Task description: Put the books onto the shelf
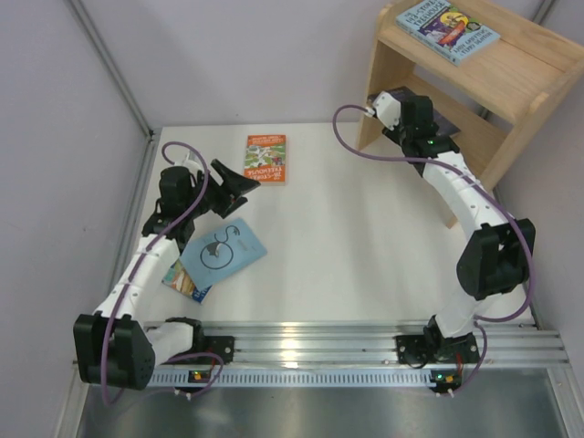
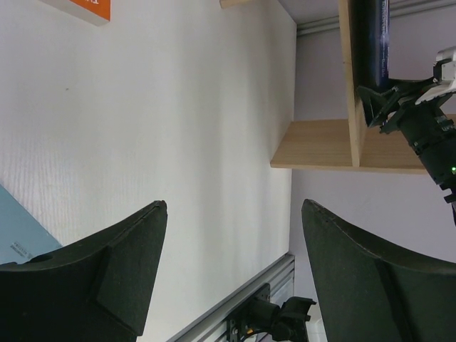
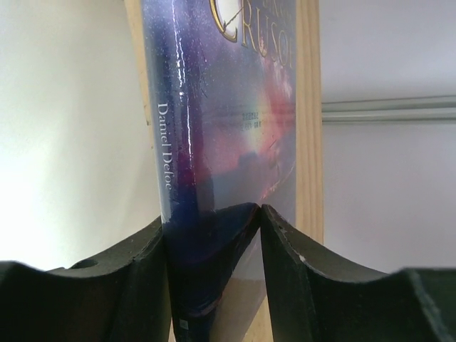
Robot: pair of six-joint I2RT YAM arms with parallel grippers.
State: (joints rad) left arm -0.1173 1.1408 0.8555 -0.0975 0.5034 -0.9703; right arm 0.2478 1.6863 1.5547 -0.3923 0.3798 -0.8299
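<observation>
The dark purple galaxy book (image 3: pixel 214 107) lies against a board of the wooden shelf (image 1: pixel 529 78) on the lower tier. My right gripper (image 3: pixel 211 214) straddles its near end. Its jaws stand wider than the book is thick: one finger is along the spine and the other fingertip (image 3: pixel 267 217) just meets the glossy cover. A colourful blue book (image 1: pixel 447 27) lies on the top tier. On the table lie the orange book (image 1: pixel 265 157), the light-blue book (image 1: pixel 222 251) and another colourful one (image 1: pixel 182 281) partly under it. My left gripper (image 1: pixel 239 182) hangs open and empty between the orange and light-blue books.
Walls close in the table (image 1: pixel 365 237) on the left and at the back. The shelf's slanted side panel (image 1: pixel 497 155) stands right beside the right arm. An aluminium rail (image 1: pixel 365 351) carries both arm bases along the near edge.
</observation>
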